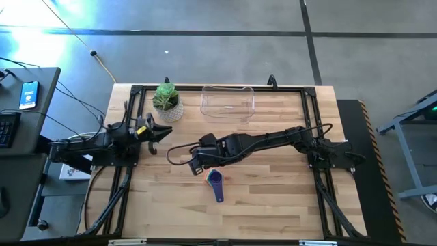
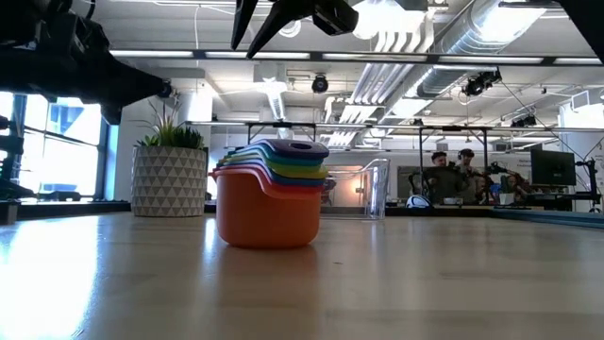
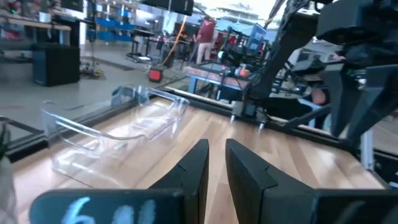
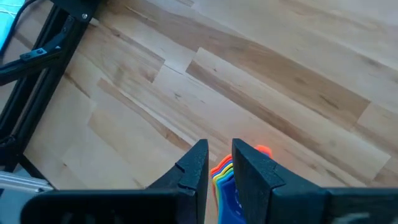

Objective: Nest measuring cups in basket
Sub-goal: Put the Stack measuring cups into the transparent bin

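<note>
The right gripper (image 4: 217, 163) is held high over the middle of the wooden table (image 1: 273, 191), reached in from the right side, with its two dark fingers (image 4: 194, 163) drawn nearly together around a narrow gap. Nothing is gripped between them; the stack of measuring cups (image 4: 231, 186) is seen just beyond the fingertips. In the high view the right gripper (image 1: 194, 162) is placed just beside that stack (image 1: 216, 182), whose purple top cup and blue handle are visible pointing toward the near edge. In the low view the measuring cups (image 2: 271, 194) are shown nested upright on the table, orange at the bottom, then yellow, green, teal, blue and purple on top.

The clear basket (image 1: 227, 101) is set at the far edge of the table, well apart from the cups, and a white-potted plant (image 1: 167, 102) is placed beside it.

The left gripper (image 1: 162, 131) is parked at the left side near the plant, its fingers (image 3: 193, 174) likewise nearly together and holding nothing.
</note>
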Controlling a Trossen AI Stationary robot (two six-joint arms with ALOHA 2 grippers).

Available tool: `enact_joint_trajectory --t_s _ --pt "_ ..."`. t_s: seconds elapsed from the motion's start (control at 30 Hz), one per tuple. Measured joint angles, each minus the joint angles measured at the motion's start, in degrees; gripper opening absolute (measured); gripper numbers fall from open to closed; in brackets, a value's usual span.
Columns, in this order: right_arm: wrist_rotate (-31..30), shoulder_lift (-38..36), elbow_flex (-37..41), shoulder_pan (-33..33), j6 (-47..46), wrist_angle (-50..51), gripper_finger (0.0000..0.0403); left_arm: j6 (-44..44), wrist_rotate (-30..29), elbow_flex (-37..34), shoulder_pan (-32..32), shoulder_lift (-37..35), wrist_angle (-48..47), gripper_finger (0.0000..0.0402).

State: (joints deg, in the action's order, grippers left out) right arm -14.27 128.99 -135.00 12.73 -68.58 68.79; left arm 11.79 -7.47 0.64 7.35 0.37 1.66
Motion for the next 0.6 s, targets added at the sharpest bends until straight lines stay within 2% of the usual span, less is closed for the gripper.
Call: enact_joint_trajectory --t_s 0.27,0.6 --pt "0.8 -0.1 0.0 0.0 -1.0 -0.4 0.0062 -5.8 -0.5 0.0 0.2 1.1 0.0 0.0044" --pt "-1.2 -3.5 0.0 0.0 -1.0 -1.2 0.0061 -3.5 -0.5 0.0 0.1 1.1 0.0 0.0044"
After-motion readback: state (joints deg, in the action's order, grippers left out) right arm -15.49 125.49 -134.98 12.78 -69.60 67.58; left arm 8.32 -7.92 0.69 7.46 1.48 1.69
